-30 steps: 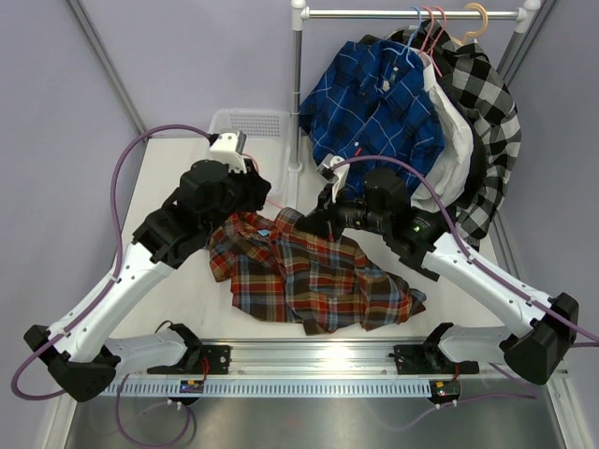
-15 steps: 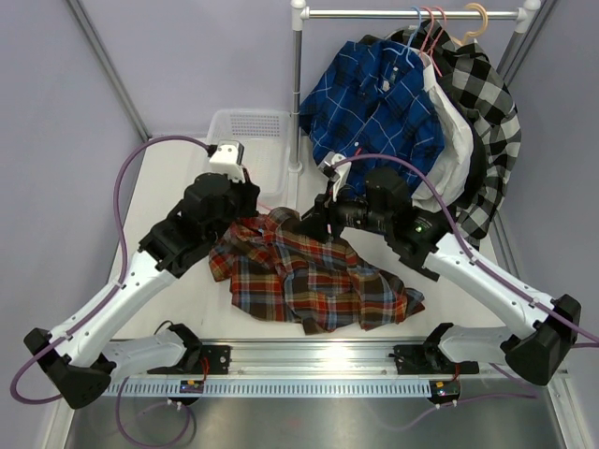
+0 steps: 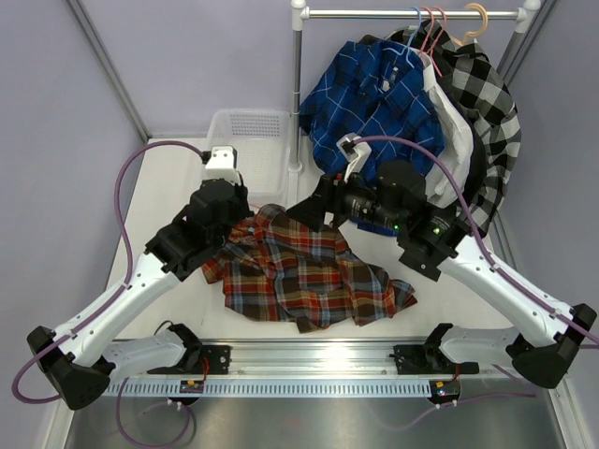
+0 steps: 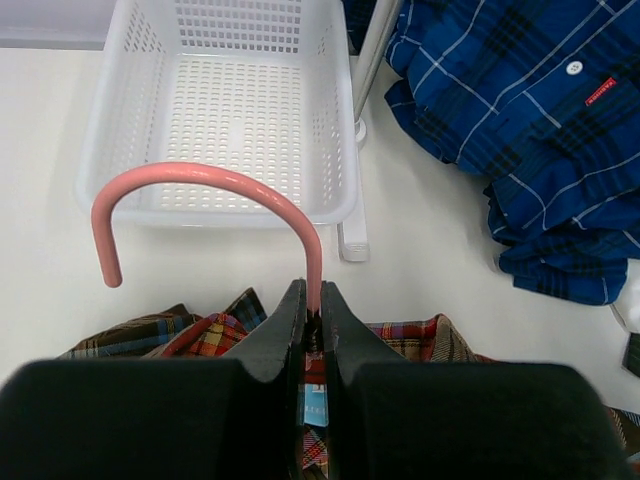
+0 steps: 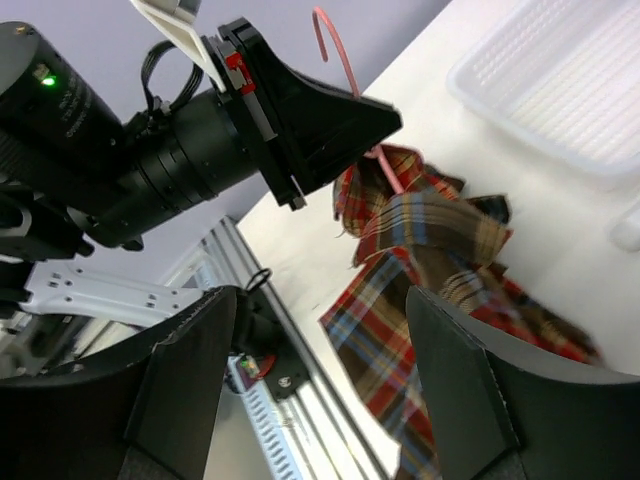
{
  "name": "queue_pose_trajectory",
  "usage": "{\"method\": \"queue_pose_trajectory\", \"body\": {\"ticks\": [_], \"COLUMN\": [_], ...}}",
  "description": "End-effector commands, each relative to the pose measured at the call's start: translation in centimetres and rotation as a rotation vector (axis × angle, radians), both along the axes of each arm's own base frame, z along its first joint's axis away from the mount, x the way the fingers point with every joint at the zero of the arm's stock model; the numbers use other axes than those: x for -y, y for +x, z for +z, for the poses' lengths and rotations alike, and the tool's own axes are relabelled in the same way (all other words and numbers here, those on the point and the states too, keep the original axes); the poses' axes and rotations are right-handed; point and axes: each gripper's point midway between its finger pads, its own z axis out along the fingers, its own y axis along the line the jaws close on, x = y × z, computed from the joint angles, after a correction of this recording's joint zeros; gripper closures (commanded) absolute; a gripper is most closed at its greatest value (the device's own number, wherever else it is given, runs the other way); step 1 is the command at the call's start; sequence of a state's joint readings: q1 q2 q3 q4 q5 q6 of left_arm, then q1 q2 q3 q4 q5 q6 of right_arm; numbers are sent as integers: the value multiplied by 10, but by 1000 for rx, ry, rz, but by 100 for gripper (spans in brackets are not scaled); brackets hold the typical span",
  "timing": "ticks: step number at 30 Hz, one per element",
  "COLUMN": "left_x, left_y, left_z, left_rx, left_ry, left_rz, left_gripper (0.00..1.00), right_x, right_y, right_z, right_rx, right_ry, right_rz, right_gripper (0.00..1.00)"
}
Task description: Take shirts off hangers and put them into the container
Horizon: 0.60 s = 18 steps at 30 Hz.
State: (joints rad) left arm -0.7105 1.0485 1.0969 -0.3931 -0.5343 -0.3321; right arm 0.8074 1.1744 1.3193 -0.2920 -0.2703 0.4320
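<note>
The red-orange-navy plaid shirt [image 3: 299,276] lies crumpled on the table between both arms, its collar end lifted toward the left gripper. My left gripper [image 4: 313,295] [image 3: 245,208] is shut on the stem of a pink hanger [image 4: 200,175] whose hook curves left above the shirt. The right gripper [image 5: 320,390] [image 3: 314,210] hovers open over the plaid shirt [image 5: 430,260] with nothing between its fingers. The white perforated container [image 4: 230,215] [image 3: 251,131] stands just beyond the left gripper.
A metal rack pole [image 3: 298,84] rises beside the container. The royal blue grid shirt [image 3: 374,103] [image 4: 540,120], a white shirt [image 3: 449,140] and a black-and-white checked shirt [image 3: 487,103] hang from it on hangers [image 3: 426,23] at the back right.
The right gripper has opened, let go of the plaid shirt and lifted back. The left gripper has closed on the hanger stem, and the shirt has shifted slightly left.
</note>
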Motion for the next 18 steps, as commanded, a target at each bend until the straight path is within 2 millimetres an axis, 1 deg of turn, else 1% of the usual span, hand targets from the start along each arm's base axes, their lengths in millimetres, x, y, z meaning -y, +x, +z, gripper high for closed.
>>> {"method": "queue_pose_trajectory", "body": {"ticks": [1, 2, 4, 5, 7, 8, 9, 11, 14, 18], "left_x": [-10, -11, -12, -14, -16, -17, -18, -19, -21, -22], "left_y": [6, 6, 5, 4, 3, 2, 2, 2, 1, -1], "left_z": [28, 30, 31, 32, 32, 35, 34, 35, 37, 39], "left_rx": [101, 106, 109, 111, 116, 121, 123, 126, 131, 136], "left_ry": [-66, -69, -70, -70, -71, -74, -70, -71, -75, -79], "left_rz": [75, 76, 79, 80, 86, 89, 94, 95, 99, 99], "left_gripper": [100, 100, 100, 100, 100, 100, 100, 100, 100, 100], "right_x": [-25, -36, -47, -55, -64, -68, -71, -75, -81, -90], "right_y": [1, 1, 1, 4, 5, 8, 12, 14, 21, 24], "right_z": [-12, -21, -31, -40, -42, -48, -47, -51, -55, -59], "right_rx": [-165, -208, -244, -277, -295, -322, -322, -345, -363, -386], "right_ry": [44, 38, 31, 24, 38, 41, 61, 77, 98, 124], "right_rz": [-44, -36, -37, -43, -49, -60, -64, -69, -90, -83], "right_gripper": [21, 21, 21, 22, 22, 23, 24, 27, 30, 34]}}
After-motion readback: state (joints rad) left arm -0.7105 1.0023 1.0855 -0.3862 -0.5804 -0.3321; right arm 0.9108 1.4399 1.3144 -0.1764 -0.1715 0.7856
